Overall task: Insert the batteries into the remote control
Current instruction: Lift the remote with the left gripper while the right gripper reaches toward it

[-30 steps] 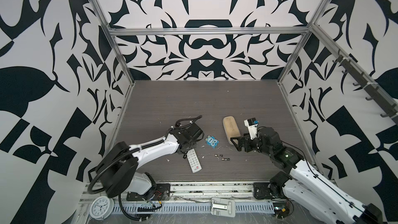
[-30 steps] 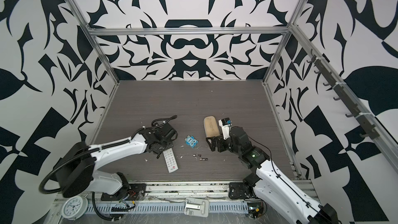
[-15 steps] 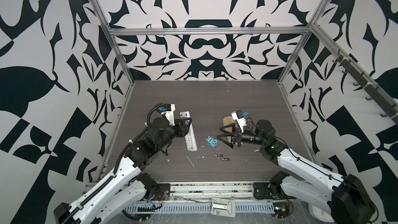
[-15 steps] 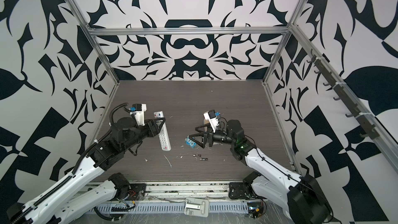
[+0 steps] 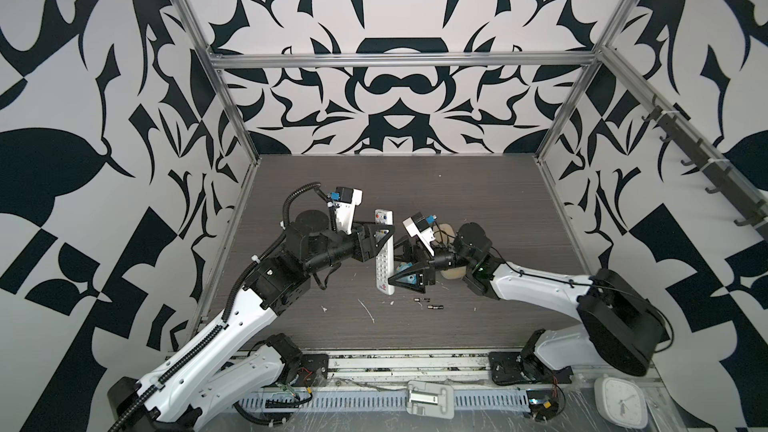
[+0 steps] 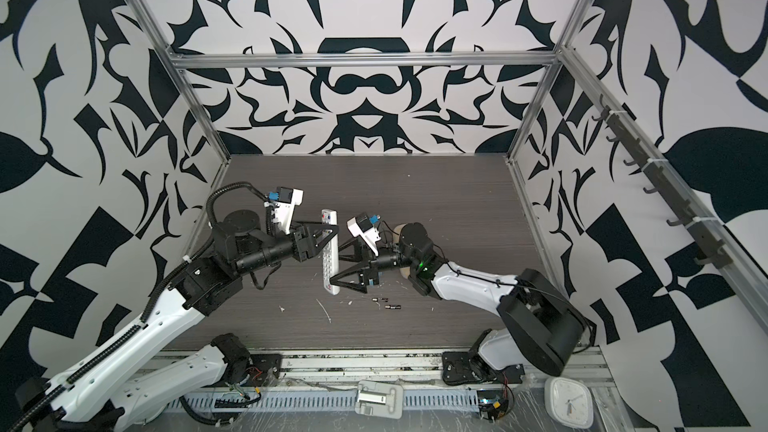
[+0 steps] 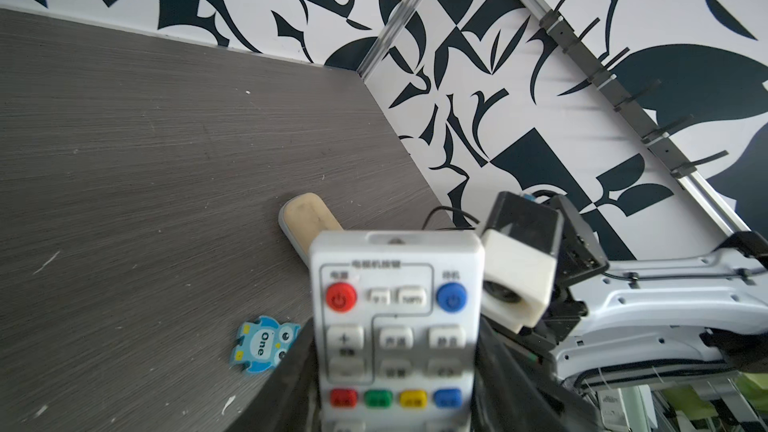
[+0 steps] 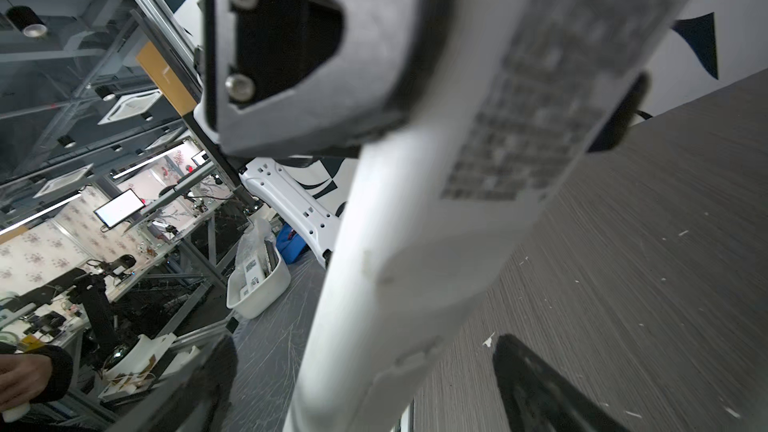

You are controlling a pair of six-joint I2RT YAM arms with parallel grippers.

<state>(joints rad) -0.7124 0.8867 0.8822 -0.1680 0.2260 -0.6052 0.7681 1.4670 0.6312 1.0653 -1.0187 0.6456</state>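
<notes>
White remote control (image 5: 384, 261) is being held aloft by the part-closed left gripper (image 5: 380, 238) and flanked by the wide-open, empty right gripper (image 5: 393, 264). A two-handed hold is seemingly being prepared, requiring closure. The batteries (image 5: 435, 307) are lying on the table (image 5: 478, 201) beneath that gripper.

Remote control (image 5: 384, 253) hung above mid-table (image 5: 415, 184), gripped from the left by left gripper (image 5: 383, 238). Right gripper (image 5: 392, 263) straddled it from the right. Batteries (image 5: 428, 303) lay front-right of it. Oblong case (image 7: 307, 218) lay behind right gripper, small block (image 7: 264, 344) beneath it.
</notes>
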